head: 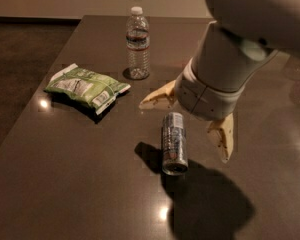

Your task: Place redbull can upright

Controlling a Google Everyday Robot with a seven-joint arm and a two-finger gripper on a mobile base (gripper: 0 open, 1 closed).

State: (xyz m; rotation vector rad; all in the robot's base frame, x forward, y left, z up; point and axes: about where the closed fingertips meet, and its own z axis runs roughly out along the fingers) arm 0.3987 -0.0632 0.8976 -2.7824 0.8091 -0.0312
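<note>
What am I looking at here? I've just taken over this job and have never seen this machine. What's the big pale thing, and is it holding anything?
There is only one camera view, looking down across a dark table. The big pale shape at the upper right is the robot's single arm. At its end is the claw, with two tan fingers spread wide open above the table. It holds nothing. The can lies on its side on the table between the two fingers, one end towards the camera. This is the thing to be stood upright. Farther back a water bottle stands upright, and to the left lies a green snack bag. Neither touches the can.
</note>
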